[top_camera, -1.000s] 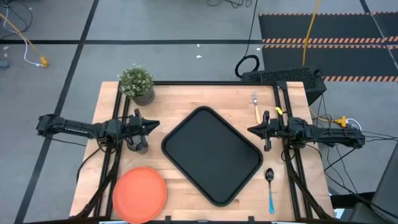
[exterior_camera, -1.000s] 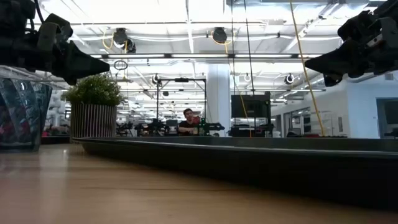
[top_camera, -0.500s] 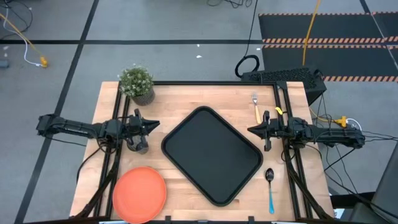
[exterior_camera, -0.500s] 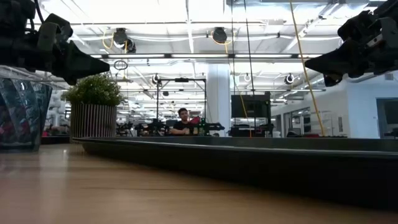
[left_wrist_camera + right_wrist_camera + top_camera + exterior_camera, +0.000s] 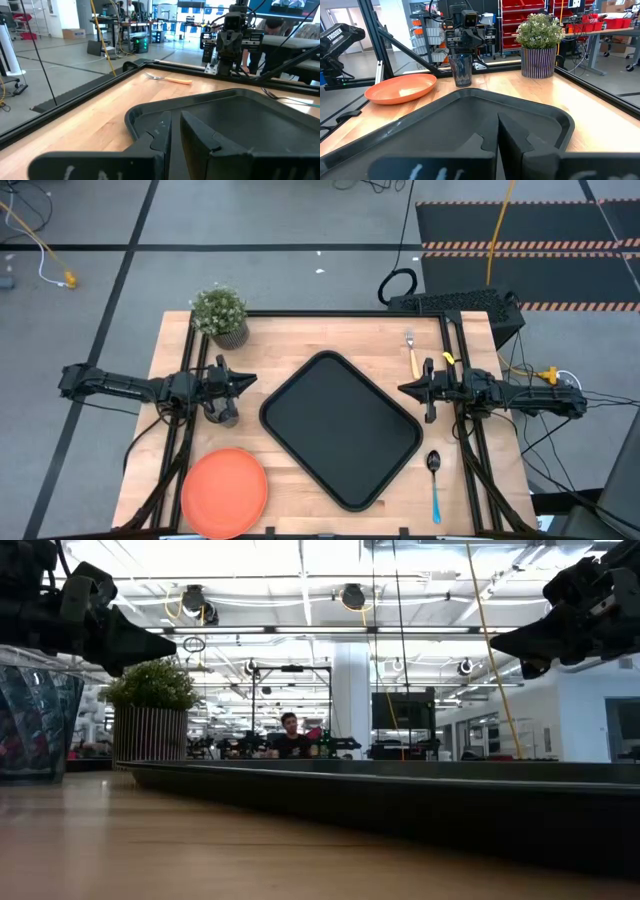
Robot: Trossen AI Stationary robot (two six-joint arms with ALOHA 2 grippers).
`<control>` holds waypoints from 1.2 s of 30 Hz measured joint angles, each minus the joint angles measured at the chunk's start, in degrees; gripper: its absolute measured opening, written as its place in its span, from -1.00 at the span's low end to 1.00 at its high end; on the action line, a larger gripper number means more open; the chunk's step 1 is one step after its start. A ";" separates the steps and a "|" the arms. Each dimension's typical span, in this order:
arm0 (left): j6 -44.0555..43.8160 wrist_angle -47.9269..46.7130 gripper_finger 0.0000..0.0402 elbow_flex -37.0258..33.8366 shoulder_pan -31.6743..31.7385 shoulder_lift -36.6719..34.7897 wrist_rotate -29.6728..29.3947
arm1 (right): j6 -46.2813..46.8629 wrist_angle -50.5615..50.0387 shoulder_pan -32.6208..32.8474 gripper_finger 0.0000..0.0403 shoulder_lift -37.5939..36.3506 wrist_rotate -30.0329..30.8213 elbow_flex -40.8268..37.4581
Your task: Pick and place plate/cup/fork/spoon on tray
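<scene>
Looking down on your wooden worktop (image 5: pixel 300 350), the tray (image 5: pixel 340 428) lies centre, plate (image 5: pixel 224 491) at seven o'clock, cup (image 5: pixel 227 415) at nine, fork (image 5: pixel 412 353) at one, spoon (image 5: pixel 434 480) at four. Both arms hover, left gripper (image 5: pixel 246 381) slightly open and right gripper (image 5: pixel 408 389) with jaws clenched. Only the low view shows a seated person (image 5: pixel 290 735); the right wrist view reads "TROSSEN" (image 5: pixel 334 34).

You'll find one change only — the person (image 5: pixel 290 740) far behind the counter has shifted slightly left.
</scene>
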 joint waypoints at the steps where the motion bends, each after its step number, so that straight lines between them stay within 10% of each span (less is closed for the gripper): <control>1: 0.00 0.00 -0.79 0.00 0.00 0.01 -0.02 | -0.02 0.00 0.00 -1.00 0.02 0.00 0.02; 19: -1.11 18.80 -0.79 -0.02 0.13 -0.03 -0.06 | 12.18 11.01 0.08 -1.00 0.02 0.25 0.02; 36: 19.47 17.13 -0.79 5.21 1.50 0.02 -2.17 | -7.67 16.72 -0.02 -1.00 0.11 7.84 0.00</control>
